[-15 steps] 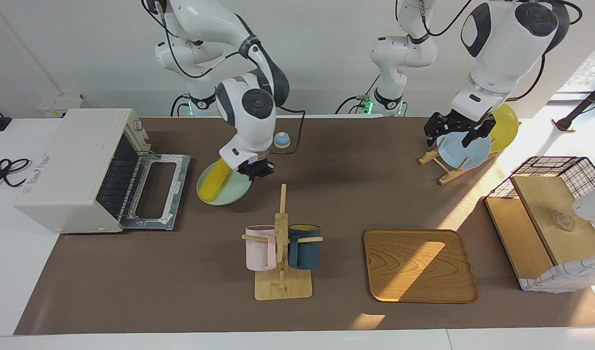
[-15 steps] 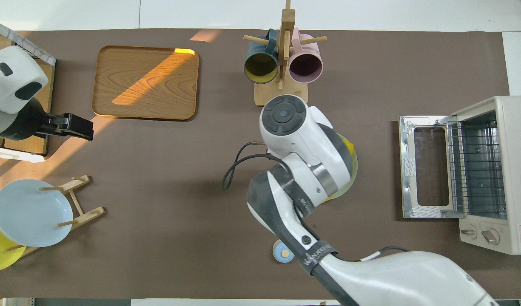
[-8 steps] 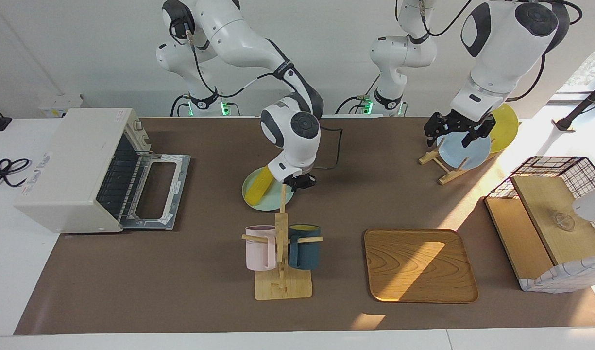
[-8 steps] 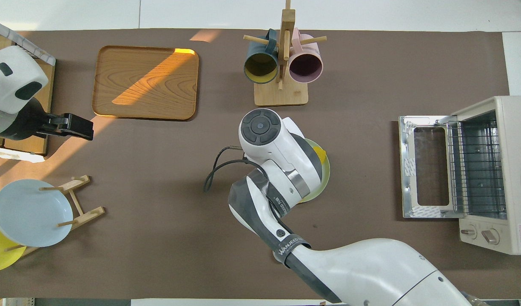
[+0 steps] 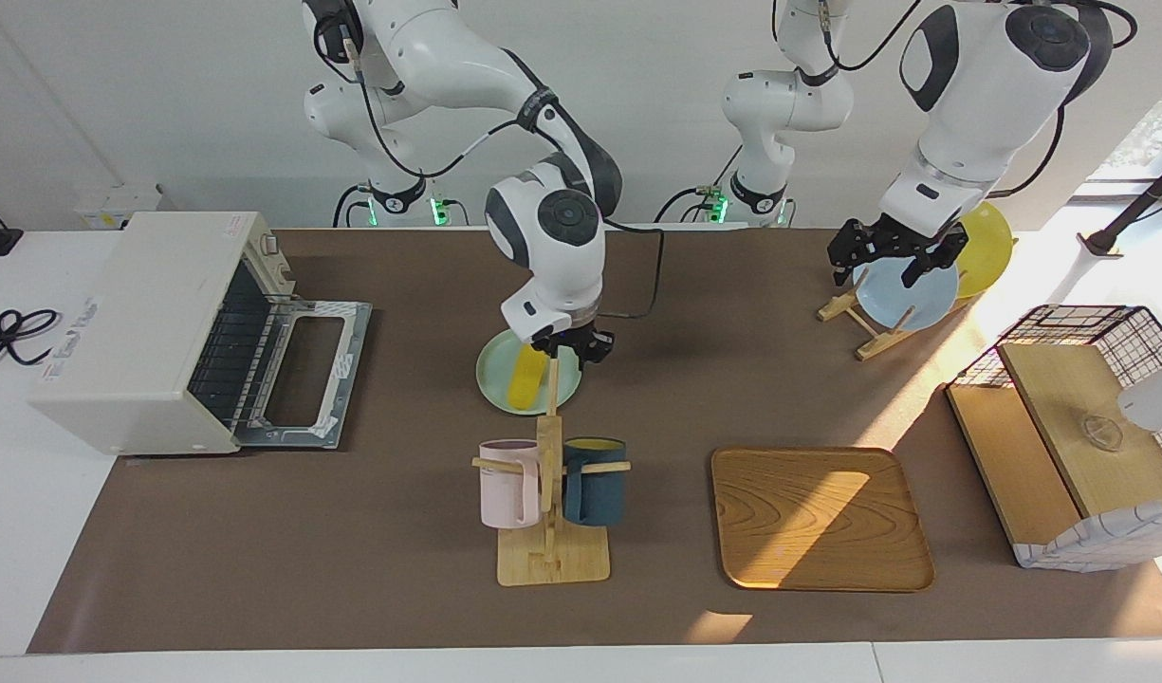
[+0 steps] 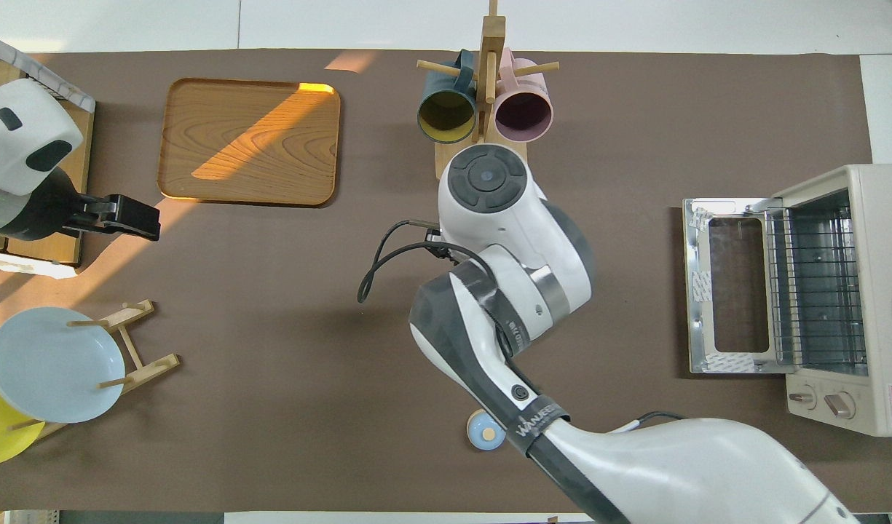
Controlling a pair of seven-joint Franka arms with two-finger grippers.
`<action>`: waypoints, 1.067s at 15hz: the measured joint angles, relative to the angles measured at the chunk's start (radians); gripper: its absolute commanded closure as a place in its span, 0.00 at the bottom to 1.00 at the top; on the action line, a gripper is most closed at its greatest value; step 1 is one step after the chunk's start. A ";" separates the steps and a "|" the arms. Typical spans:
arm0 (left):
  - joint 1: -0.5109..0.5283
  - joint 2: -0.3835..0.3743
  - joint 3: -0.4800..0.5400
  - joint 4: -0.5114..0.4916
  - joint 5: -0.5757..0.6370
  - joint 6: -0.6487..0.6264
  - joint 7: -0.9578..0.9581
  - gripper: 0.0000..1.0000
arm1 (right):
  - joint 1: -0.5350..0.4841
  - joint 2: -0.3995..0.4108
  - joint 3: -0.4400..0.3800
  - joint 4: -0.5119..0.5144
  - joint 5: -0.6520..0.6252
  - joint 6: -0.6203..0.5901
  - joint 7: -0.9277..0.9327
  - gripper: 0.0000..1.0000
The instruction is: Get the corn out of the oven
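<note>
The yellow corn [image 5: 522, 376] lies on a pale green plate [image 5: 497, 381] on the table, out of the oven, just nearer to the robots than the mug rack. The off-white oven [image 5: 144, 323] stands at the right arm's end with its door [image 5: 304, 372] folded down and its wire rack [image 6: 817, 291] bare. My right gripper [image 5: 571, 349] is at the plate's rim, beside the corn. In the overhead view the right arm covers the plate and the corn. My left gripper [image 5: 882, 270] waits open above the table between the plate rack and the tray.
A wooden mug rack [image 5: 548, 493] with a pink mug and a dark blue mug stands beside the plate. A wooden tray [image 5: 818, 517], a rack with a blue plate [image 5: 908, 294] and a yellow plate [image 5: 986, 249], a wire basket with boards [image 5: 1074, 417], and a small blue knob [image 6: 483, 432] are also here.
The right gripper and the plate with the corn moved from in front of the oven to beside the mug rack. The corn then turned on the plate and the wrist rose. The left arm stayed still.
</note>
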 measured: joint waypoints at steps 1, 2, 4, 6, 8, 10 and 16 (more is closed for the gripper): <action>0.000 0.000 0.000 0.000 0.000 0.000 0.000 0.00 | -0.038 -0.025 -0.001 -0.003 -0.017 -0.049 -0.043 0.76; 0.000 0.000 -0.001 0.000 0.000 0.000 0.000 0.00 | -0.080 -0.046 -0.002 -0.012 -0.035 -0.086 -0.082 0.87; -0.003 0.000 -0.007 0.000 0.000 0.000 0.000 0.00 | -0.155 -0.076 -0.004 -0.068 -0.065 -0.105 -0.126 1.00; -0.022 -0.002 -0.011 -0.009 0.000 0.007 0.000 0.00 | -0.207 -0.098 -0.005 -0.171 -0.106 -0.064 -0.149 1.00; -0.067 -0.011 -0.014 -0.039 -0.002 0.030 -0.002 0.00 | -0.239 -0.120 -0.005 -0.289 -0.151 0.016 -0.167 1.00; -0.130 -0.019 -0.017 -0.076 -0.020 0.066 -0.027 0.00 | -0.268 -0.139 -0.005 -0.387 -0.201 0.078 -0.172 1.00; -0.314 -0.003 -0.021 -0.140 -0.102 0.207 -0.169 0.00 | -0.357 -0.155 -0.004 -0.505 -0.364 0.158 -0.201 1.00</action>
